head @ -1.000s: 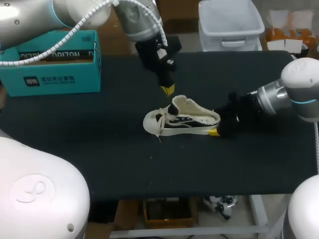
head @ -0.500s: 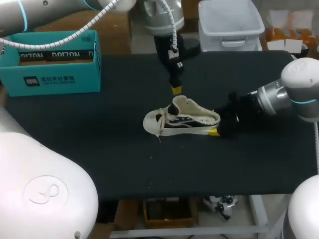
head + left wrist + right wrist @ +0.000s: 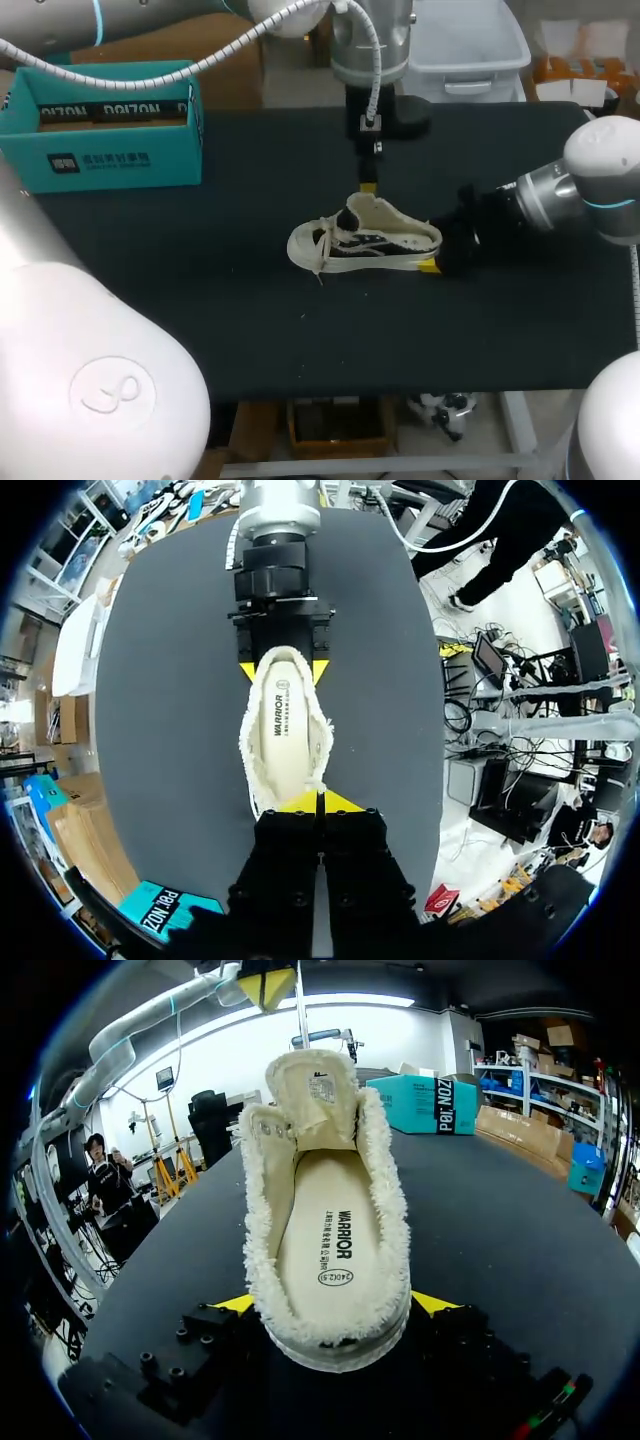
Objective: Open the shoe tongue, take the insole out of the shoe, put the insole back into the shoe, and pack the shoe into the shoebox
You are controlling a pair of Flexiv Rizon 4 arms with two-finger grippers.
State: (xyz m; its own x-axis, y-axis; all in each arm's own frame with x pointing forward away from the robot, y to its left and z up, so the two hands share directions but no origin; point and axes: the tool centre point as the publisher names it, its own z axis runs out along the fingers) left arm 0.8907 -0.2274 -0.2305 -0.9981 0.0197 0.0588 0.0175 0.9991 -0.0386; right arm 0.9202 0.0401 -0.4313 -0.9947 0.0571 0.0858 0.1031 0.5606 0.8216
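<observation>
- The shoe (image 3: 365, 245) lies near the middle of the bench (image 3: 200, 300), toe to 9 o'clock and heel to 3 o'clock, well in from every edge.
- The shoebox (image 3: 100, 125) stands at 10 o'clock from the shoe, close to the far left corner of the bench and well apart from the shoe. Dark bench top shows between them.
- A broad strip of bench top runs from the shoe to the near edge at 6 o'clock.
- The left arm (image 3: 370, 40) comes in from 11 o'clock, its wrist pointing straight down.
- The left end effector (image 3: 368, 187) has its yellow tips pressed together, holding nothing, just above the raised tongue (image 3: 355, 208).
- The right arm (image 3: 590, 190) comes in low from 3 o'clock, pointing to 9 o'clock.
- The right end effector (image 3: 335, 1305) clasps the heel of the shoe, one yellow tip on each side.
- The insole (image 3: 330, 1230) lies flat inside the shoe.
</observation>
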